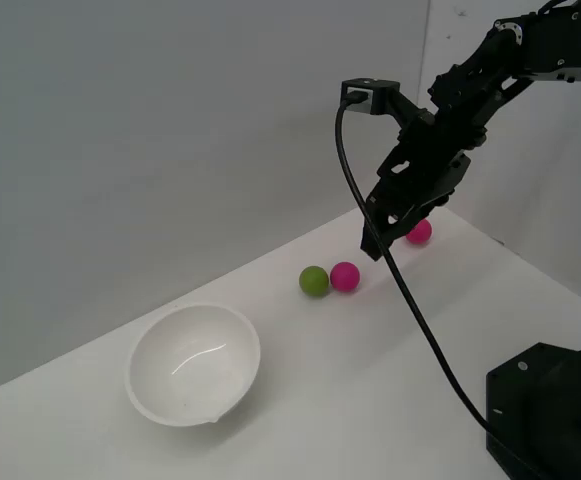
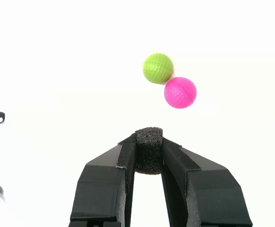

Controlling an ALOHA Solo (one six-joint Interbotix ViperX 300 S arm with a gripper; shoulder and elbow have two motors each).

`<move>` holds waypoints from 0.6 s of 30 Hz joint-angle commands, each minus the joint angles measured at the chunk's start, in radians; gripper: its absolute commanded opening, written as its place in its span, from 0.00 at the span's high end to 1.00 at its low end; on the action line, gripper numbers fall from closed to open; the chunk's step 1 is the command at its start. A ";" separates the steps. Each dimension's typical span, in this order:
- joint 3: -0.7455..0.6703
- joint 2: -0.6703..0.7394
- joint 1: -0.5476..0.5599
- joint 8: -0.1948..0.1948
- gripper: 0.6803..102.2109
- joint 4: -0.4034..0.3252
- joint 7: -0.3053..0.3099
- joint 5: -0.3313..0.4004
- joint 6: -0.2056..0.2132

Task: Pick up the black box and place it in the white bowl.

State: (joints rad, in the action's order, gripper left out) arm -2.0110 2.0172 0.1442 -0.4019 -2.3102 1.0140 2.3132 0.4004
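My gripper (image 2: pixel 149 152) is shut on the black box (image 2: pixel 149 146), a small matte foam cube pinched between the fingertips (image 2: pixel 125 156). In the exterior view the gripper (image 1: pixel 380 240) hangs above the table, over the far right part, and the cube is hard to tell from the black fingers there. The white bowl (image 1: pixel 194 364) sits empty on the table at the exterior view's left, well away from the gripper. It is out of the wrist view.
A green ball (image 1: pixel 314 281) and a pink ball (image 1: pixel 345 276) touch each other below the gripper; they also show in the wrist view, green ball (image 2: pixel 158 68), pink ball (image 2: pixel 180 92). Another pink ball (image 1: pixel 419 232) lies behind the gripper. The black robot base (image 1: pixel 550 410) stands at front right. A cable (image 1: pixel 400 290) hangs from the wrist.
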 commanded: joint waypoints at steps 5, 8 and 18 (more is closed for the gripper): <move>-0.037 0.032 0.055 -0.002 0.98 0.043 -0.002 -0.052 0.043; -0.037 0.032 0.087 0.000 0.98 0.048 -0.006 -0.058 0.055; 0.005 -0.008 0.213 0.009 0.98 0.058 -0.101 -0.067 0.124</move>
State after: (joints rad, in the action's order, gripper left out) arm -1.9988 2.0095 0.3237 -0.3927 -2.2749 0.9235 2.2764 0.4939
